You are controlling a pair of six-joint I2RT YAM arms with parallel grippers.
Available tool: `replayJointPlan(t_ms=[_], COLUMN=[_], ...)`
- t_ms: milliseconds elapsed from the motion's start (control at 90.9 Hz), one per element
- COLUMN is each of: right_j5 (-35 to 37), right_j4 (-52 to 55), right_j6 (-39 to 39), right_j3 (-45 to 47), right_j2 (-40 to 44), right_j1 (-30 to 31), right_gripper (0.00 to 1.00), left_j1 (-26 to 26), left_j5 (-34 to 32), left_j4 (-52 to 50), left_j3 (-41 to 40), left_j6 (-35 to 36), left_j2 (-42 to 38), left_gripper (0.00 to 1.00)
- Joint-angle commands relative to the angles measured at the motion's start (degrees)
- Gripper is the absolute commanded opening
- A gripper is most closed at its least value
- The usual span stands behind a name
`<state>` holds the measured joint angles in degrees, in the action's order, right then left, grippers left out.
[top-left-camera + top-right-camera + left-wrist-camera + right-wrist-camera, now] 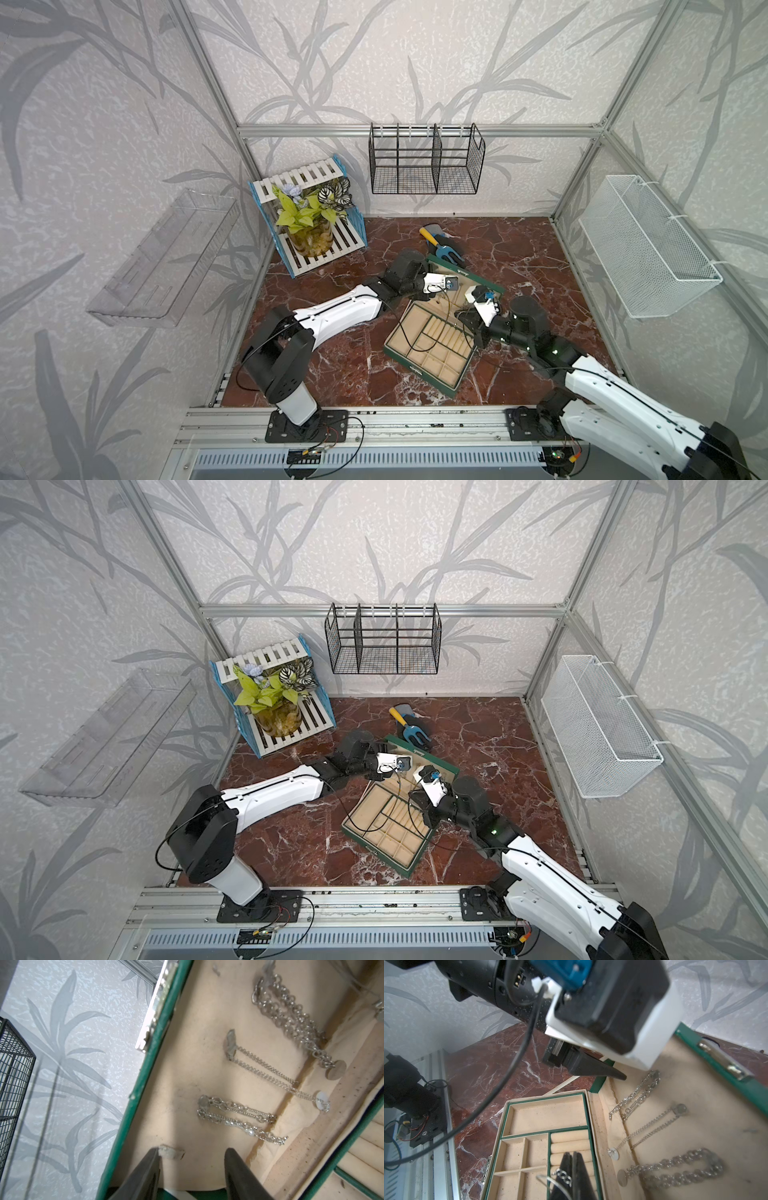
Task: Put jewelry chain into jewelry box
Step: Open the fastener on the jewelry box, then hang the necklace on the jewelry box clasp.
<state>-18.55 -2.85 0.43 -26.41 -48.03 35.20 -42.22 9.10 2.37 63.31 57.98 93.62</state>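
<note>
In both top views we see the jewelry box (432,353) lying open on the marbled table (519,257), its lid tipped back, with both arms crowded over it. We judge a knock between them likely, since they work so near each other.

From the left wrist view, the left gripper (192,1152) stands about half open with nothing between its jaws, one tip touching an empty hook (171,1152) on the lid lining. Three chains (239,1118) already hang from neighbouring hooks; a careless sweep could pull one loose.

In the right wrist view, the right gripper (572,1155) is clamped tight on the jewelry chain (562,1175), a short run of links showing beside its tips, above the ring rolls (569,1147). The grip looks thin, so we fear the chain may slip out early, or snag on a divider.
</note>
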Motion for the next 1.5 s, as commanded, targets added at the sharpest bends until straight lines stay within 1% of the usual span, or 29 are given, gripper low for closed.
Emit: replayJointPlan(t_ms=[0,143,495,671,715,858,946,1034,1100,1166,1243,1364,1485], right_j5=[0.1,0.4,0.7,1.4,1.6,1.7,2.4,3.4,4.5,6.6,9.5,13.9,17.8], right_j4=[-1.6,-1.6,-1.6,0.3,1.1,6.1,8.6,11.0,13.3,15.8,18.9,23.4,26.0], right_j6=[0.0,0.1,0.7,0.8,0.7,-1.0,-0.9,-0.7,-0.7,-0.9,-1.2,-0.7,0.8], right_j3=[0.6,0.9,1.3,0.4,-0.4,-4.0,-6.6,-9.9,-12.8,-16.4,-20.9,-28.4,-35.0], right_j2=[-0.2,-0.1,0.7,1.2,1.1,0.1,-1.4,-3.6,-5.9,-8.6,-12.2,-18.3,-24.7], right_j1=[0.1,0.1,0.2,0.1,0.1,0.1,0.1,0.3,0.6,1.4,3.0,5.0,6.1], right_gripper=[0.0,0.0,0.0,0.0,0.0,0.0,0.0,0.0,0.0,0.0,0.0,0.0,0.0], left_j1=[-1.0,-1.6,-2.9,-3.0,-3.0,-2.8,-2.5,-2.1,-1.5,-0.3,1.1,3.2,6.8], left_j5=[0.8,-0.1,-5.1,-6.3,-5.9,-4.4,-3.8,-2.6,-2.4,-1.3,-0.1,3.6,9.4], left_j4=[-1.8,-1.2,-2.3,0.1,1.2,5.3,8.0,11.7,13.9,14.5,14.1,13.2,15.5], left_j3=[-2.5,-3.7,-6.1,-6.7,-6.7,-7.6,-10.5,-15.4,-18.7,-20.9,-22.4,-23.6,-24.7], left_j6=[1.8,1.8,2.5,-0.2,-2.2,-12.1,-20.9,-28.5,-36.0,-41.7,-46.7,-52.2,-57.7], left_j2=[-1.8,-2.4,-2.7,-4.4,-5.6,-11.0,-15.5,-20.1,-23.5,-26.1,-28.1,-29.0,-28.6], left_gripper=[0.53,0.5,0.49,0.49,0.51,0.66,0.7,0.7,0.7,0.7,0.7,0.69,0.62])
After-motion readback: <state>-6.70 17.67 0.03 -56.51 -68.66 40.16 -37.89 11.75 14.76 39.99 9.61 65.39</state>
